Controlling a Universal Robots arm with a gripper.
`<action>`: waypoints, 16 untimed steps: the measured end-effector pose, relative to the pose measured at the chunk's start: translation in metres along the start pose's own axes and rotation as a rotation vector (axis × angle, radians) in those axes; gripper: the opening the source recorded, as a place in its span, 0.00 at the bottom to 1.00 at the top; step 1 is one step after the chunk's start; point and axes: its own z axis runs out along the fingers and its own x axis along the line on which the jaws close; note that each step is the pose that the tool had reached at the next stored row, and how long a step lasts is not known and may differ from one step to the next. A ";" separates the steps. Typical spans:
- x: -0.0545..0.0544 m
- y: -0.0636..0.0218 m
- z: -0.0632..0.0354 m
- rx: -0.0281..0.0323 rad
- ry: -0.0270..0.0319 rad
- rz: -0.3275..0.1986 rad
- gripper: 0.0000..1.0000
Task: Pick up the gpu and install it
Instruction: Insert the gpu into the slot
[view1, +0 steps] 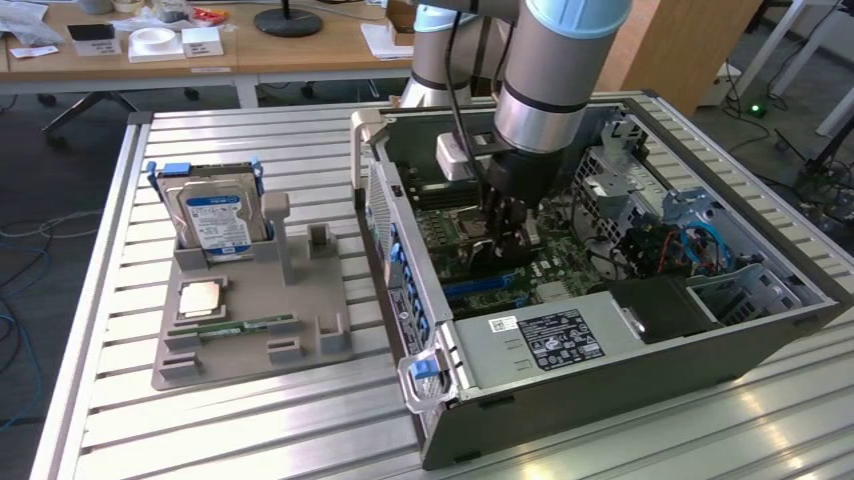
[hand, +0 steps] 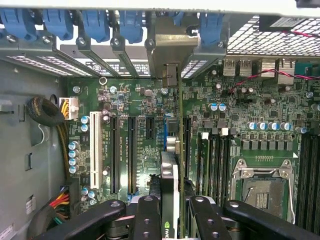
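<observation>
Gpu (hand: 170, 192): thin card, seen edge-on in the wrist view, held upright over the motherboard (hand: 140, 100) inside the open computer case (view1: 601, 400). It is placed between the black expansion slots (hand: 131, 152) and the memory slots (hand: 212, 165), with its far end toward the row of blue latches (hand: 95, 22) at the case wall. Whether it is seated in a slot cannot be told.

Gripper (hand: 172, 212): lowered into the case and clamped on the gpu, one black finger (hand: 147, 220) pressed to each face of the card. In the exterior view it (view1: 514, 228) is found below the grey arm, over the middle of the board.

Also recorded on the board: a white slot (hand: 95, 150) and a bare processor socket (hand: 262, 187).

Grey parts tray (view1: 240, 350): set on the slatted table (view1: 267, 430), to the exterior view's left of the case. A hard drive (view1: 218, 222) is stood upright in it; a processor chip (view1: 200, 298) and a green memory stick (view1: 247, 326) are laid flat.
</observation>
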 end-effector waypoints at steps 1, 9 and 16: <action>0.000 0.0003 0.0006 0.0000 0.0000 0.000 0.27; 0.000 0.0014 0.0035 0.0000 0.0001 0.000 0.27; 0.000 0.0017 0.0065 0.0000 0.0001 0.000 0.27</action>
